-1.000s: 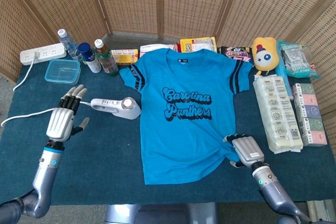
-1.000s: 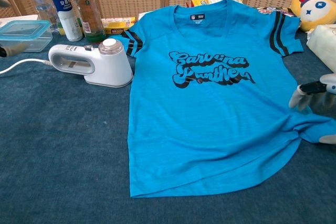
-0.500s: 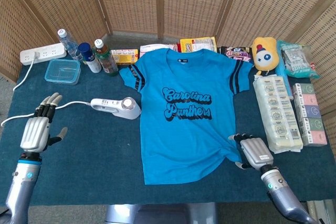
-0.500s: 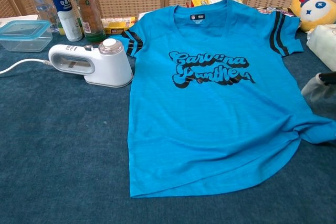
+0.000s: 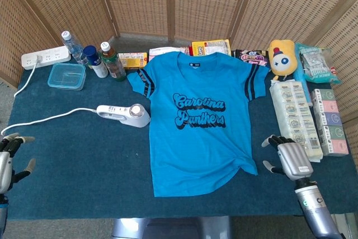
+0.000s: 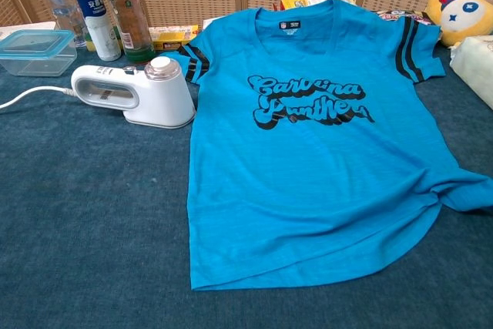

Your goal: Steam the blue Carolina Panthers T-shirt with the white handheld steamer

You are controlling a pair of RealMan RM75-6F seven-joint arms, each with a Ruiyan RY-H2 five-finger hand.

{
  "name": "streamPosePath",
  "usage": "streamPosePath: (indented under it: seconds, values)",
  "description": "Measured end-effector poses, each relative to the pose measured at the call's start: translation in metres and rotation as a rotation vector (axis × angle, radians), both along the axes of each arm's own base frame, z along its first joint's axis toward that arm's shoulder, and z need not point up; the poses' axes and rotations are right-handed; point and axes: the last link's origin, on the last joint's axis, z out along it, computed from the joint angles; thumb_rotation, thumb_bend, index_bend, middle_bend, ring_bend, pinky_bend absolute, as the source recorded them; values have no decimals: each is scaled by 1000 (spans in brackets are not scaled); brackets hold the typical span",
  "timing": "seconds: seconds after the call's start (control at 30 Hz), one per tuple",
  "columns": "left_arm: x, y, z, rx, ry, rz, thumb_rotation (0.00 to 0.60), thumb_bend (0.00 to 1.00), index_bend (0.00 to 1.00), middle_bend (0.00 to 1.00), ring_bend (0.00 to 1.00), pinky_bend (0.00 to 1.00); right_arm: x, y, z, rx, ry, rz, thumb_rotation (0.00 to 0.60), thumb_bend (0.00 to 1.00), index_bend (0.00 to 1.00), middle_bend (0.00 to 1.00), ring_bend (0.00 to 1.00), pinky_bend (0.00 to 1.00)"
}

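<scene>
Both hands have pulled back from the work since a second ago. I have drawn my right hand (image 5: 291, 160) off the bunched lower right hem of the bright blue short-sleeved T-shirt with dark script lettering (image 5: 199, 120); it now hovers just beside that corner, apart from the cloth, fingers loose and holding nothing. My left hand (image 5: 8, 157) has slid from beside the white handheld garment steamer (image 5: 124, 113) out to the left table edge, fingers spread, empty. Neither hand shows in the chest view now.

Shirt lies flat, face up, at the middle of the dark blue cloth-covered table (image 5: 89, 160), collar toward the far side. A pucker remains at the lower right hem.

Steamer stands upright just left of the shirt, its white cord (image 5: 50, 117) running off left.

Judgement: with both hands withdrawn, the smoothing step looks finished or paused; the steamer is untouched and would be the next reach for my left hand.

Behind: clear plastic lidded box (image 5: 66, 76), bottles (image 5: 113, 60), yellow plush toy (image 5: 281, 59).
</scene>
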Motion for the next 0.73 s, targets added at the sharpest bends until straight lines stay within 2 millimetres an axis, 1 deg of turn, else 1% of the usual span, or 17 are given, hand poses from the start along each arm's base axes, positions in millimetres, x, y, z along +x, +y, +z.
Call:
streamPosePath:
  seconds: [0.07, 0.17, 0.3, 0.4, 0.53, 0.73]
  values:
    - [-3, -9, 3, 7, 9, 10, 600, 318, 338, 375, 223, 295, -3, 4, 3, -27, 0, -4, 600, 288, 446, 424, 439, 510]
    - [-7, -23, 8, 21, 17, 23, 600, 322, 340, 375, 228, 295, -9, 12, 7, -55, 4, -17, 600, 288, 449, 426, 441, 511]
    - [-13, -42, 9, 6, 22, 59, 600, 322, 342, 375, 233, 295, -13, 19, 13, -79, 8, -29, 600, 288, 452, 426, 441, 486]
    - [-16, -50, 12, 13, 34, 83, 600, 323, 342, 375, 233, 295, -14, 23, 16, -90, 9, -33, 600, 287, 456, 426, 440, 471]
    - [-18, -54, 13, 9, 44, 93, 600, 322, 342, 375, 233, 295, -15, 24, 17, -89, 9, -39, 600, 288, 468, 428, 441, 463]
    - [-18, -53, 11, -18, 39, 92, 600, 322, 342, 375, 233, 295, -14, 24, 15, -81, 9, -40, 600, 288, 471, 428, 441, 459]
